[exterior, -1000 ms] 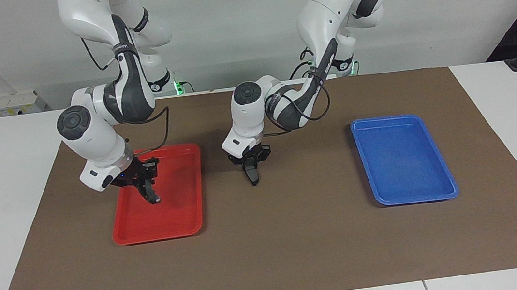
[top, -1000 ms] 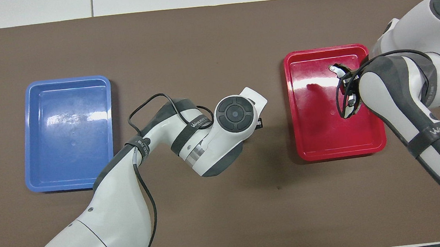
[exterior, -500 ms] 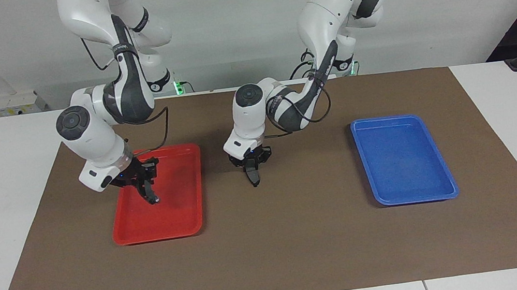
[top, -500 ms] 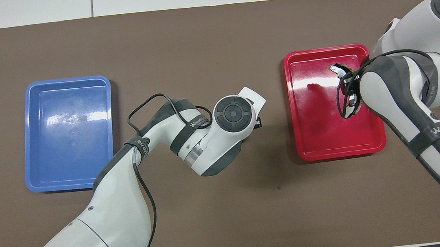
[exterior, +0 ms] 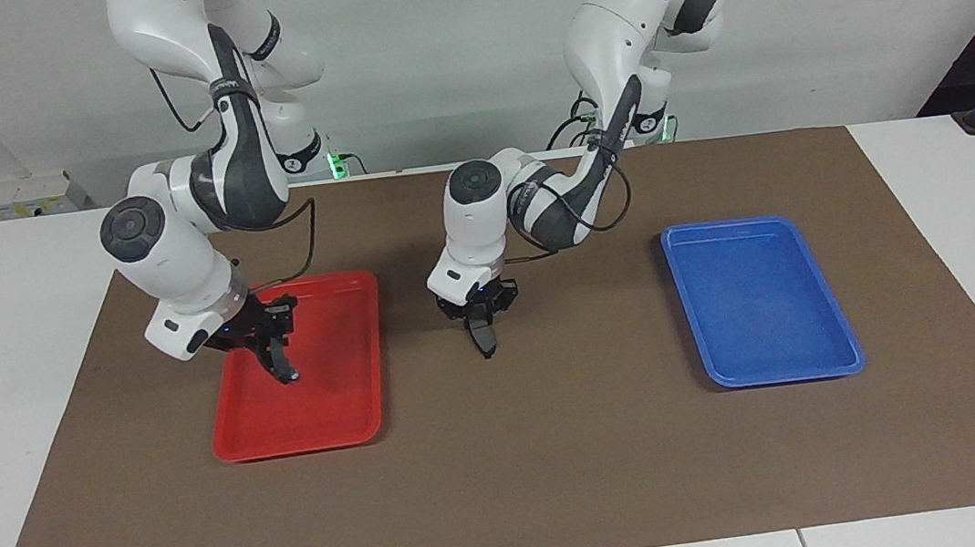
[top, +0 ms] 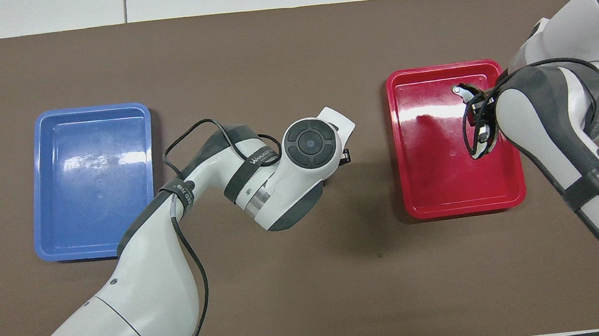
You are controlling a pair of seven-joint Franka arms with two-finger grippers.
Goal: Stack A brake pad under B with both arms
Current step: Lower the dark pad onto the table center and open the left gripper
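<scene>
Two Franka arms work over a brown mat on a white tabletop. At the centre of the facing frame, the left hand points straight down, low over bare mat between the two trays. It grips pad A, a short dark piece hanging end-down; whether its lower tip touches the mat cannot be told. In the overhead frame the arm's own wrist covers both hand and pad. At mid-left of the facing frame, the right hand is tilted over the red tray. It is clamped on pad B, a dark curved piece whose pale tip hangs just above the tray floor. From overhead that tip shows in the tray's upper right corner. The blue tray lies at mid-right of the facing frame, well apart from both hands.
</scene>
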